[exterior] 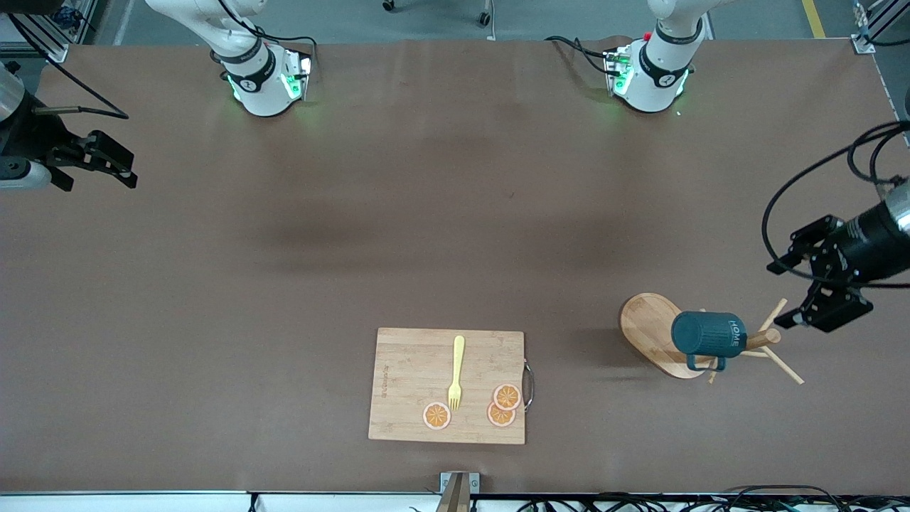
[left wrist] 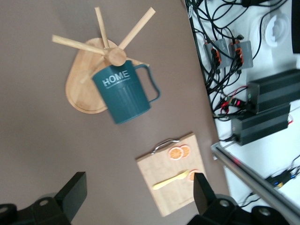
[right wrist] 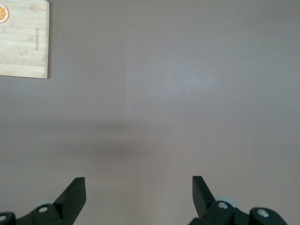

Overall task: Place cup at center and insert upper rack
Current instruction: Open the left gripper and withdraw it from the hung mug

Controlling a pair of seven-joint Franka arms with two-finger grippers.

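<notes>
cup on upper rack — hanging

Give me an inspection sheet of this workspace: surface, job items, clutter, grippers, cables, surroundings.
Surface: brown table, bare in the middle.
Job items: cup hangs on the upper rack, toward the left arm's end of the table; rack standing on its oval base, pegs spread near its top.
Clutter: bamboo cutting board near the front camera, carrying a yellow fork and three orange slices.
Grippers: left gripper open, empty, up beside the rack's top; right gripper open, empty, waiting at the right arm's end.
Cables: black cables loop off the left arm; more lie off the table edge.
Surroundings: black boxes off the table.
</notes>
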